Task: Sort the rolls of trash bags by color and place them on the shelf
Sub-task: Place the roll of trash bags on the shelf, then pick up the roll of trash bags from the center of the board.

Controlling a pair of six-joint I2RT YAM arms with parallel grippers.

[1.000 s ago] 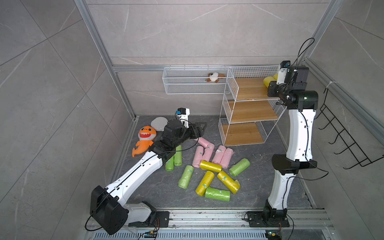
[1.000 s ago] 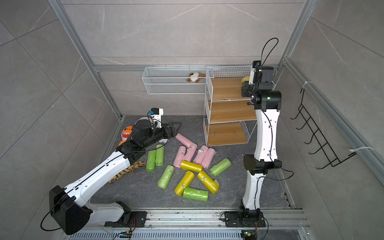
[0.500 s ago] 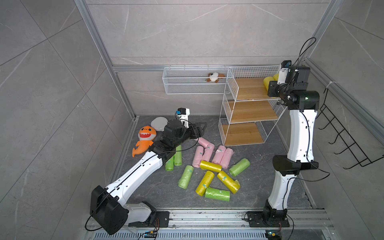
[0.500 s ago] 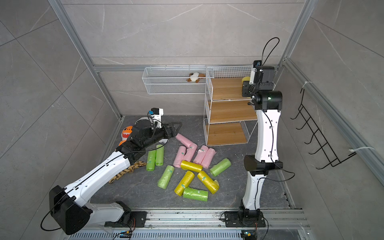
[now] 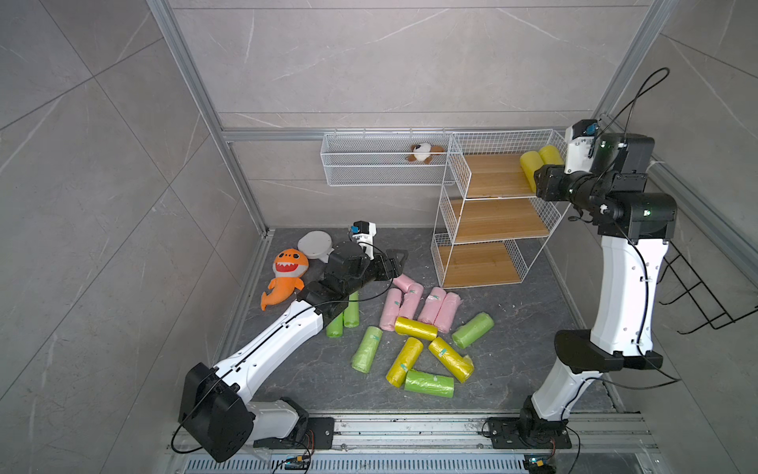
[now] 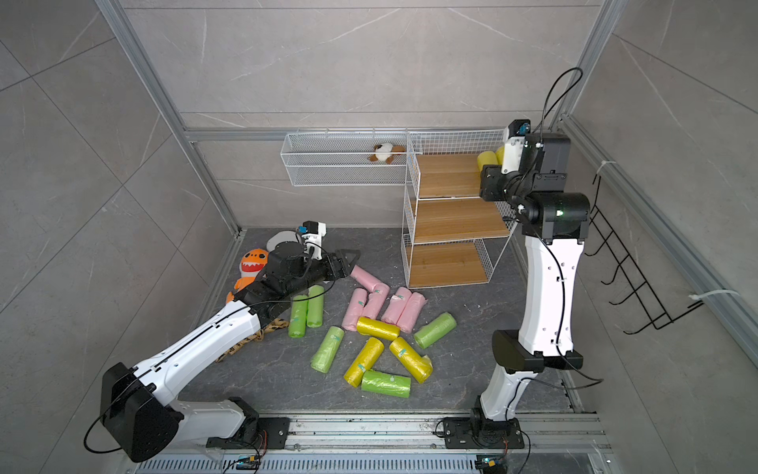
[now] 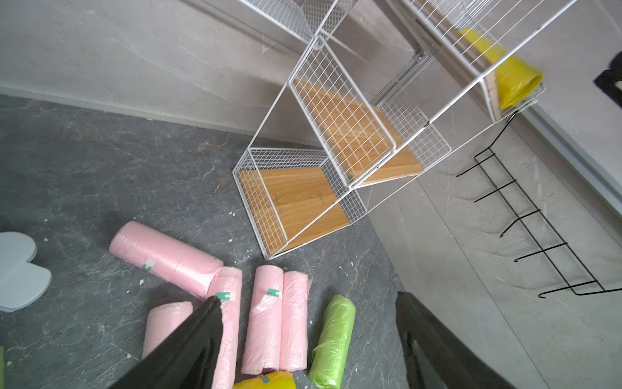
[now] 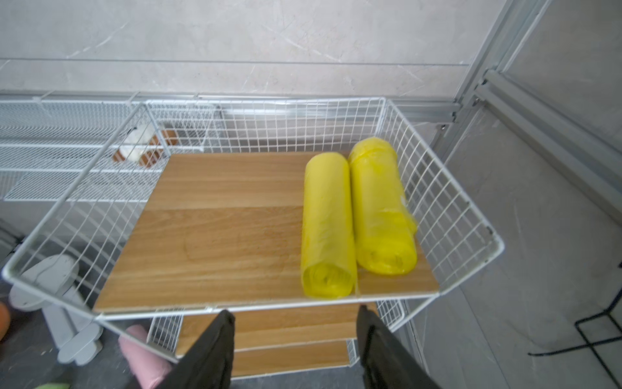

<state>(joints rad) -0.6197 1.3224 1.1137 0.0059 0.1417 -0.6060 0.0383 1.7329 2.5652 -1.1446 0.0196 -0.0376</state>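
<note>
While the left gripper (image 7: 308, 299) hangs well above the floor with its jaws wide apart and nothing between them, a shark toy (image 5: 287, 273) lies behind it, off to its left. Five pink rolls (image 5: 410, 301) lie below and ahead of its fingertips, four of them packed side by side and one lying crosswise at their far end. Farther back from the fingers, toward the robot's base, five green rolls (image 5: 366, 349) and three yellow rolls (image 5: 451, 359) are scattered on the floor, two of the green ones lying together beside the arm. To the right of this gripper stands the shelf (image 5: 445, 230). At the front edge of the top tier, the right gripper (image 8: 296, 311) hovers with its jaws apart and empty. A yellow pair (image 8: 328, 222) lies touching on the board just ahead of it, toward its right, against the mesh wall. Beyond that arm, a hook rack (image 5: 697, 295) hangs on the wall.
</note>
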